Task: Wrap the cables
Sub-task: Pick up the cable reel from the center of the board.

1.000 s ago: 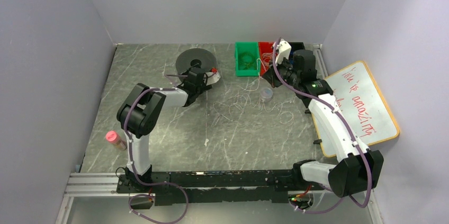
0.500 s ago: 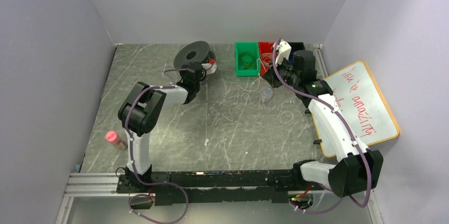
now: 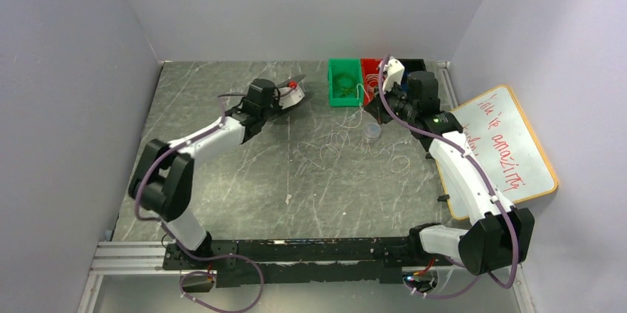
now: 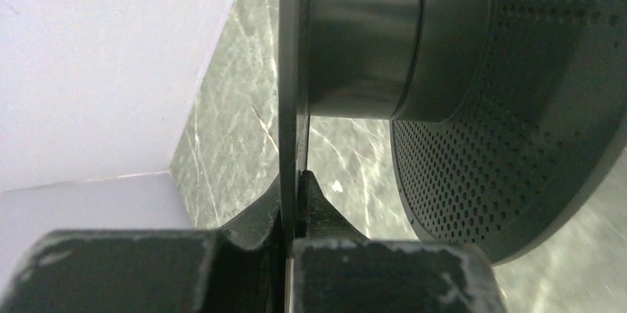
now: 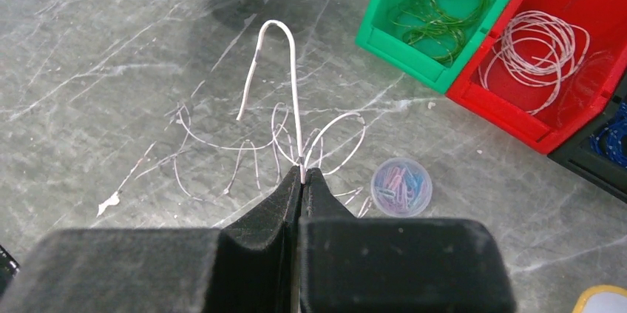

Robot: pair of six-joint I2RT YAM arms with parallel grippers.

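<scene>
A black spool [image 3: 290,96] is off the table and tipped on edge at the back, left of the bins. My left gripper [image 3: 275,99] is shut on it. In the left wrist view the left gripper [image 4: 296,180] pinches the spool's thin flange [image 4: 293,69], with the hub [image 4: 362,32] and the perforated flange [image 4: 517,106] to the right. My right gripper [image 5: 302,174] is shut on a thin white cable [image 5: 296,91], which arches up and over to the left. The rest of the cable lies in loose loops [image 3: 329,146] on the table. In the top view the right gripper [image 3: 372,108] hovers near the bins.
A green bin [image 3: 342,82] with green wire, a red bin [image 3: 372,72] with white coils and a dark bin [image 3: 414,66] line the back edge. A clear cup of paper clips [image 5: 401,186] stands beside the cable loops. A whiteboard [image 3: 510,150] lies at the right.
My left gripper has shut on the spool's flange and lifted it from lying flat to tilted on edge; the left arm has risen, its elbow swinging out to the left and front. The right arm has stayed put.
</scene>
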